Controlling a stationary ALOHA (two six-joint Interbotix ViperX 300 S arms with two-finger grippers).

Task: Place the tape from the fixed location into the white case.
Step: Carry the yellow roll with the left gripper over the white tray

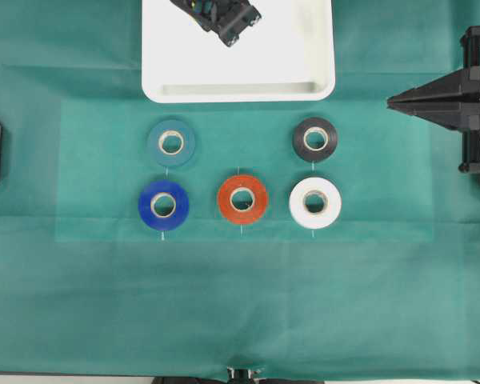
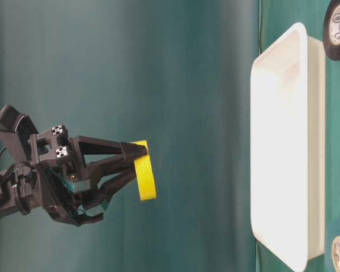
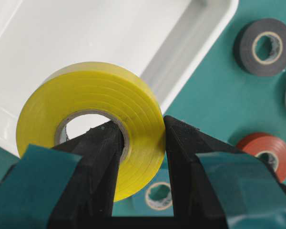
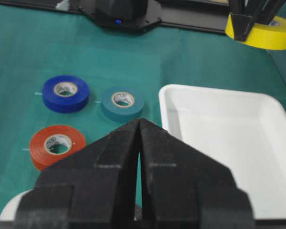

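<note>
So far: pick-up done, drop not yet.
Tape: yellow roll [image 3: 90,129] is off the tabletop, carried in the air; seen over the white case in the left wrist view.
Left pincer [image 3: 142,143]: clenched on the tape's wall, one finger thru the core hole, other on the outer face.
White case [image 1: 238,90]: at 12 o'clock of the rolls, nothing inside as far as overhead shows; arm head sits over its top edge.
Height: table-level view shows tape well apart from the case rim, so still high up.
Right pincer [image 4: 139,157]: fingers pressed together, holds nothing, parked at 3 o'clock side of the tabletop.
Other rolls: teal [image 1: 171,142], blue [image 1: 163,205], orange-red [image 1: 242,200], white [image 1: 315,202], black [image 1: 314,139], all flat on the cloth.
Left to do (my guess): lower into case, let go, pull back.
</note>
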